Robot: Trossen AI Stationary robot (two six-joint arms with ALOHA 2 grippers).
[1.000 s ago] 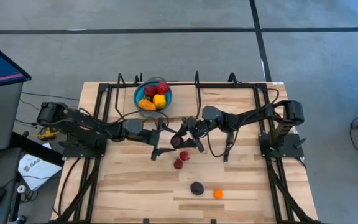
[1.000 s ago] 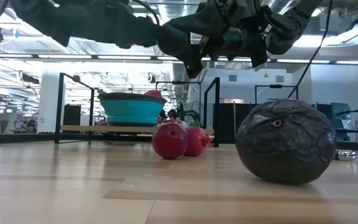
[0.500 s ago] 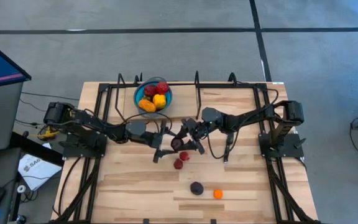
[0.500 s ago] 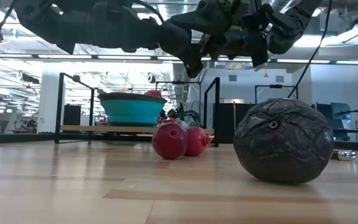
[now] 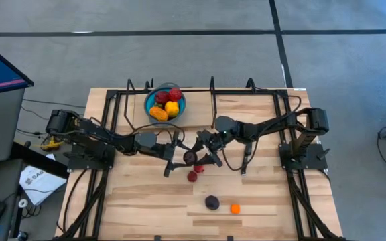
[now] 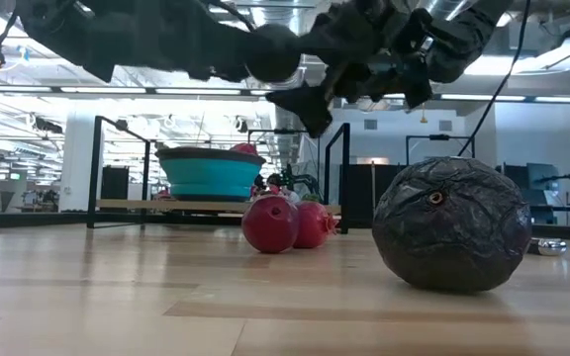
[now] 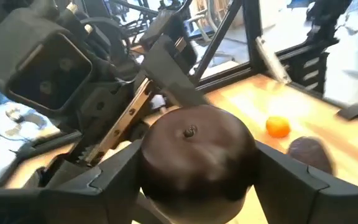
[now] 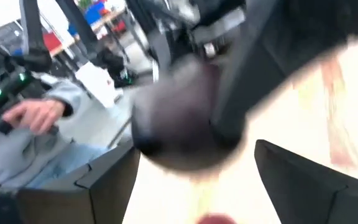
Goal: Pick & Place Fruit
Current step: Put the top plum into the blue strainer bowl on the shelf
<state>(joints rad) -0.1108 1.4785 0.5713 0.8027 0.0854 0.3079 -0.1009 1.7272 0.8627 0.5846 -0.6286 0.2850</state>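
Dark red-brown, the fruit piece (image 5: 189,157) you have mid-handover sits at the centre of the high view, above the worktop (image 5: 260,194). The left gripper (image 7: 194,180) has it squarely between its fingers, touching both sides. The right gripper (image 5: 198,154) is right against the same piece, but you cannot tell whether its fingers are still on it. Just below in the frame, two red fruits (image 5: 194,173) lie together. Lower centre, a dark purple fruit (image 5: 212,201) rests beside a small orange one (image 5: 234,209). The blue bowl (image 5: 164,104), upper centre-left, holds red, yellow and orange pieces.
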